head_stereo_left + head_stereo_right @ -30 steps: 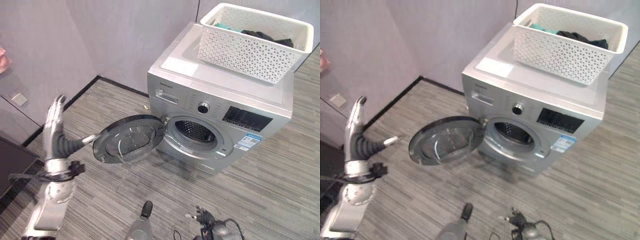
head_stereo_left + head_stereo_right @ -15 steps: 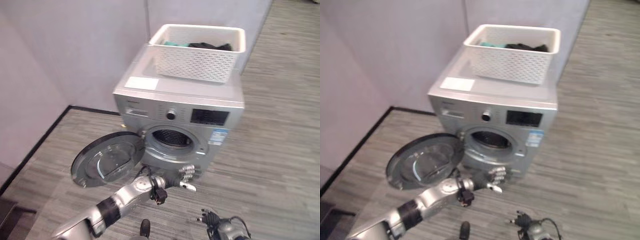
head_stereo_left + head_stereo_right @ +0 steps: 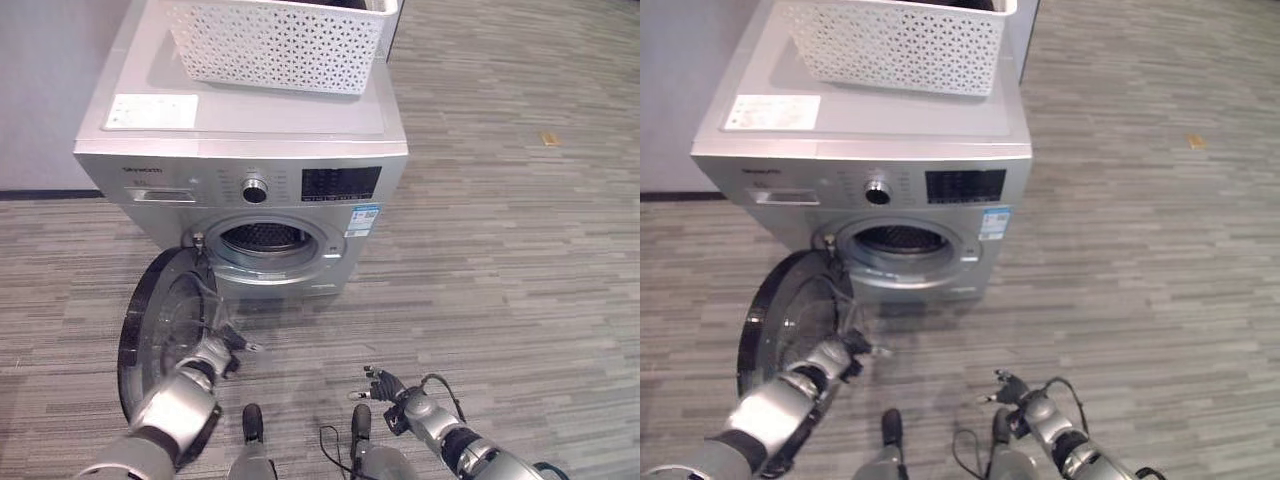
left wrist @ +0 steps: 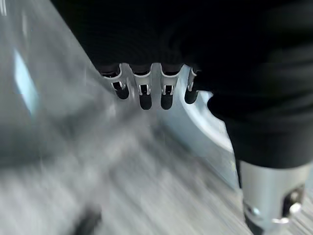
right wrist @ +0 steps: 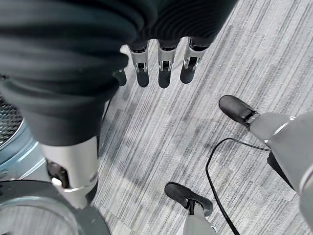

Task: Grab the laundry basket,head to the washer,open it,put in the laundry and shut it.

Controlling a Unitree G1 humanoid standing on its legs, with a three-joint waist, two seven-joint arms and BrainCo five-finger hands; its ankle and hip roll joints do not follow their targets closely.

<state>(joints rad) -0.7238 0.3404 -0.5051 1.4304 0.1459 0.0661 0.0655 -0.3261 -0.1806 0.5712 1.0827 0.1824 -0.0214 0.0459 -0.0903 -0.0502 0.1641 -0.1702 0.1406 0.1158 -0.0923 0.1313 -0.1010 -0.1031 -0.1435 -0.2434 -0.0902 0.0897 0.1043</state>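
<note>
1. Grey striped floor [image 3: 520, 250] ran around the washer [image 3: 250, 150]; I saw the white laundry basket [image 3: 280, 40] sitting on its lid, well beyond both sets of fingertips.
2. Washer door [image 3: 160, 330] hung wide open, drum opening [image 3: 265, 238] exposed just past it.
3. Left hand [image 3: 212, 352] sat low against the door's inner face, fingers [image 4: 165, 90] relaxed and fairly straight, grasping nothing. I couldn't tell if the tips touched the glass.
4. Right hand [image 3: 385, 385] hung low over the floor, well apart from the washer, fingers [image 5: 164, 66] loose and extended, nothing between them and the thumb.
</note>
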